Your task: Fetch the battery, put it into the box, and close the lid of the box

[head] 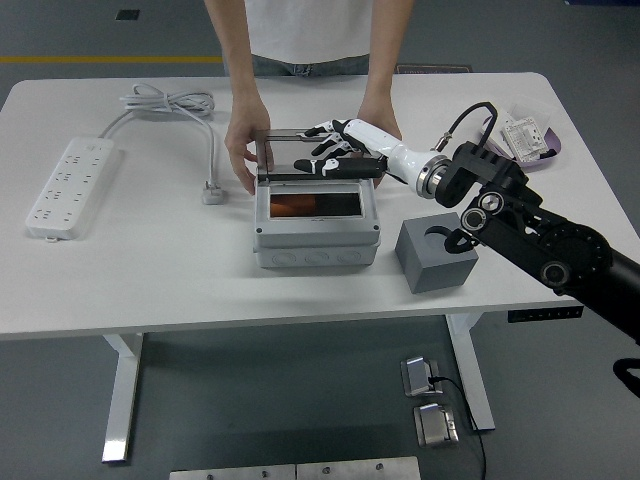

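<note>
A robotics test lab: a white desk (150, 270) stands on a grey industrial floor crossed by a yellow line (110, 59) at the far left, with metal floor plates (300, 470) beneath, a white power strip (68, 186) at the left, and a person (310, 40) standing at the far side.

A white table (150, 280) on white legs stands on a grey floor (60, 410). At eleven o'clock a yellow line (110, 59) crosses the floor. At six o'clock metal plates (295, 469) lie flat, with small floor sockets (428, 400) near them.
</note>
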